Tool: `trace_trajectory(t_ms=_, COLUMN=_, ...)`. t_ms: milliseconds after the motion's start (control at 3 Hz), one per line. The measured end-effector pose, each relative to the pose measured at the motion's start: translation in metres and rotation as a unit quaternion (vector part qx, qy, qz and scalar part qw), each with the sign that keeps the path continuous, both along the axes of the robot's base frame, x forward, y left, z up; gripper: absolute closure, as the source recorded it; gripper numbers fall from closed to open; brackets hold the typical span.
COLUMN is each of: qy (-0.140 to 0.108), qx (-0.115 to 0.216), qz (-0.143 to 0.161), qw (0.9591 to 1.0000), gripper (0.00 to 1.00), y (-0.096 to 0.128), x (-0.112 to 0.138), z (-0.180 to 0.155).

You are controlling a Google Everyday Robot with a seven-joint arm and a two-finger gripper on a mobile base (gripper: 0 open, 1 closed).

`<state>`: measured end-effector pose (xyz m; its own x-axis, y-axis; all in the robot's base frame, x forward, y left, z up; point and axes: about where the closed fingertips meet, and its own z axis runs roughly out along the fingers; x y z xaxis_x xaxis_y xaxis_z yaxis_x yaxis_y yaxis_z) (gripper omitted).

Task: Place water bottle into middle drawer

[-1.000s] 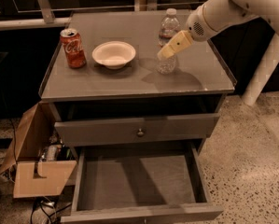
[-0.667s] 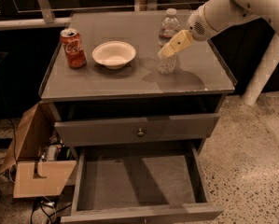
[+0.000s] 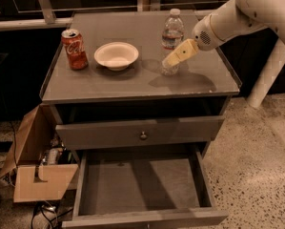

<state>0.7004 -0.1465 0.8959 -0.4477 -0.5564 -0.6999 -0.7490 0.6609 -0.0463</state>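
One drawer box is pulled out nearest the camera: the middle drawer (image 3: 142, 187), floor bare. Just above it sits the drawer front with the knob (image 3: 143, 135). On the cabinet top (image 3: 108, 82), the gripper (image 3: 170, 61) is angled in from the right, low, overlapping the lower body of the water bottle (image 3: 172, 35). Spread or pressed together, cannot tell, but not gripping. Bottle upright, long axis vertical, right of centre, directly behind the gripper tip. Bowl (image 3: 116, 55) and red can (image 3: 74, 49) further left, well apart. Likely next: a side grasp across that vertical axis, then carry toward the camera and down into the drawer.
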Motion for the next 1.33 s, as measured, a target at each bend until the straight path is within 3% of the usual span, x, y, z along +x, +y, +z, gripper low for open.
trace_trajectory(t_ms=333, qy=0.003, qx=0.023, qz=0.012, qw=0.9996, gripper=0.0, y=0.01, x=0.002, z=0.005)
trace_trajectory(t_ms=1000, qy=0.002, qx=0.049, qz=0.053, qw=0.9974, gripper=0.0, y=0.058, x=0.004, z=0.017)
trace_trajectory(t_ms=1333, qy=0.003, qx=0.049, qz=0.054, qw=0.9973, gripper=0.16, y=0.06, x=0.004, z=0.017)
